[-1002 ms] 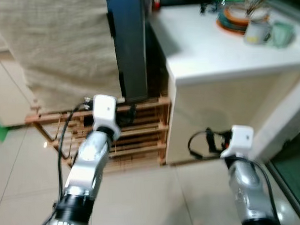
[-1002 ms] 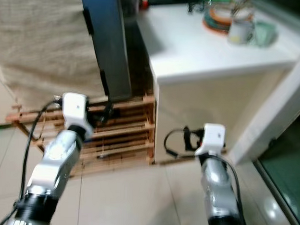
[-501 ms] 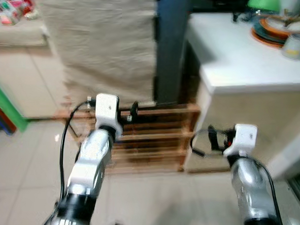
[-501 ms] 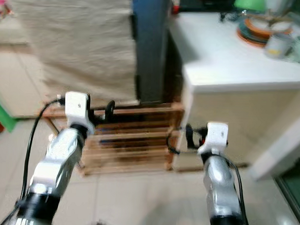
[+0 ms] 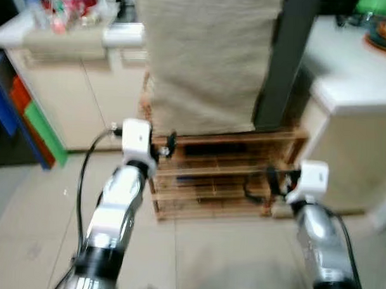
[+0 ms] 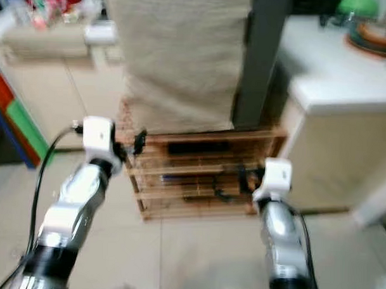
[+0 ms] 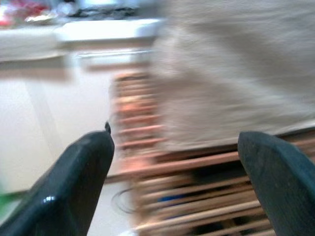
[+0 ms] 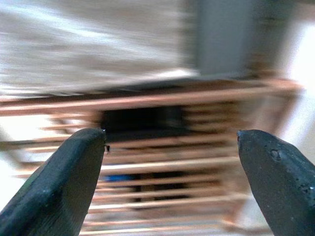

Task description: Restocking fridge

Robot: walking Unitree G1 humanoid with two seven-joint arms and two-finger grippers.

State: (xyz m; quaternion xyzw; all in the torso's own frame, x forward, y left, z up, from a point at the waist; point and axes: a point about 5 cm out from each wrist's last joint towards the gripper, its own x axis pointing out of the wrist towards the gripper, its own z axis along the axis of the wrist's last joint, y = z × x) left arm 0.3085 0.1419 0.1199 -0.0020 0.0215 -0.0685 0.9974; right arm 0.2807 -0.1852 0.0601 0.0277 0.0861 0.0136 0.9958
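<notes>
Claws, left (image 7: 177, 191) and right (image 8: 172, 182), gape empty before a slatted wooden rack (image 5: 223, 177).

cloth-draped fridge on a wooden pallet

the fridge (image 5: 212, 59) stood upright, beige cloth over its front, dark side panel exposed, resting on the slatted pallet (image 5: 223, 177).

A low slatted wooden rack (image 5: 223, 177) stands on pale floor tiles (image 5: 31, 240); beige coarse cloth (image 5: 205, 62) hangs above it; a white counter (image 5: 347, 80) stands beside.
</notes>
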